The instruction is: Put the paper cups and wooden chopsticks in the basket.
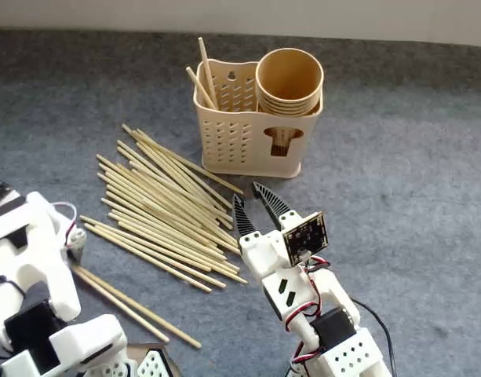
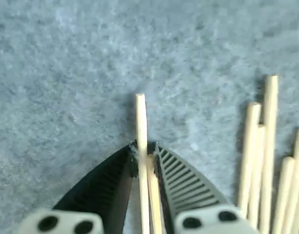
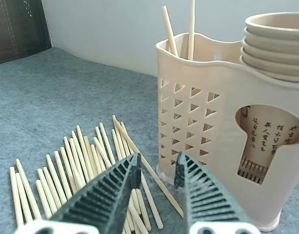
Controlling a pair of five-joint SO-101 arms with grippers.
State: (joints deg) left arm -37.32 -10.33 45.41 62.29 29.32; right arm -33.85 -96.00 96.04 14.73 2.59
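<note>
Left end effector (image 2: 145,155) clenched on two chopsticks (image 2: 141,122); right end effector (image 1: 256,208), released, hovers just beside the basket (image 1: 228,145).

Tightly pinched left tool (image 2: 144,148), right tool (image 3: 157,163) with jaws apart.

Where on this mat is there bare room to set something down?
Bare mat lies right of the basket and the right gripper, and at the far left behind the loose chopsticks. Crowded: the stretch between the basket front and the left arm, covered by that pile.
</note>
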